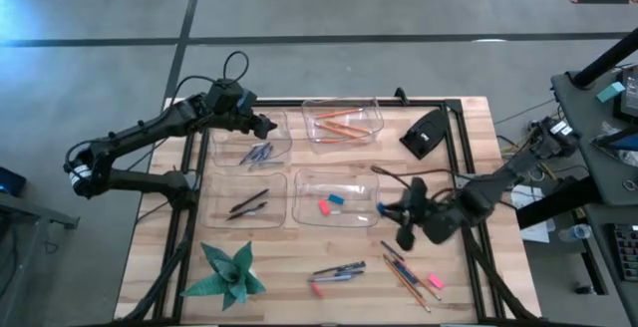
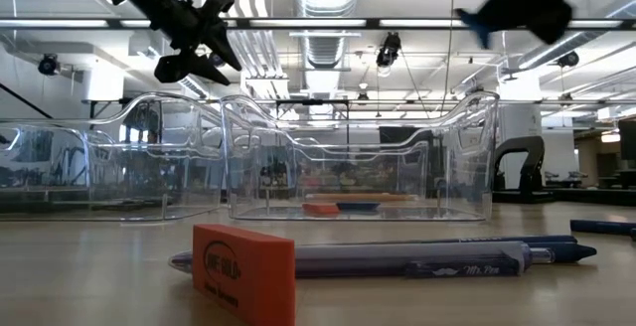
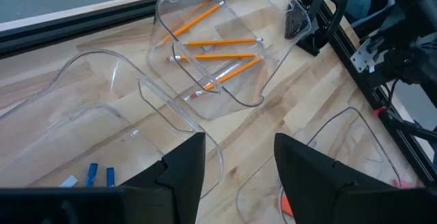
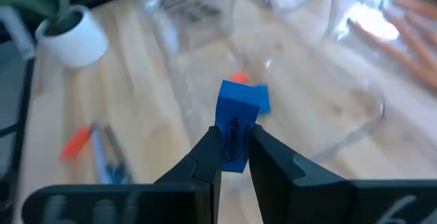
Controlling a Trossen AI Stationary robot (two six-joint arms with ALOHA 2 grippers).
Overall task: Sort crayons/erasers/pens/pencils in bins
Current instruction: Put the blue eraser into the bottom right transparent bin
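The right gripper [image 4: 234, 157] is closed on a blue eraser [image 4: 237, 118], which stands upright between the fingertips. It hovers at the right end of the front right bin [image 1: 304, 199]. That bin holds a pink eraser [image 1: 324, 207] and a light blue eraser [image 1: 336, 199].

The left gripper [image 3: 235, 157] is open and empty, above the back left bin [image 1: 283, 140], which holds blue crayons [image 1: 257, 154]. The back right bin [image 1: 377, 120] holds orange pencils [image 1: 339, 123]; the front left bin [image 1: 279, 199] holds black pens [image 1: 248, 203].

Loose pens [image 1: 337, 271], pencils [image 1: 404, 277] and a pink eraser [image 1: 435, 281] lie on the table [image 1: 478, 138] in front of the bins.
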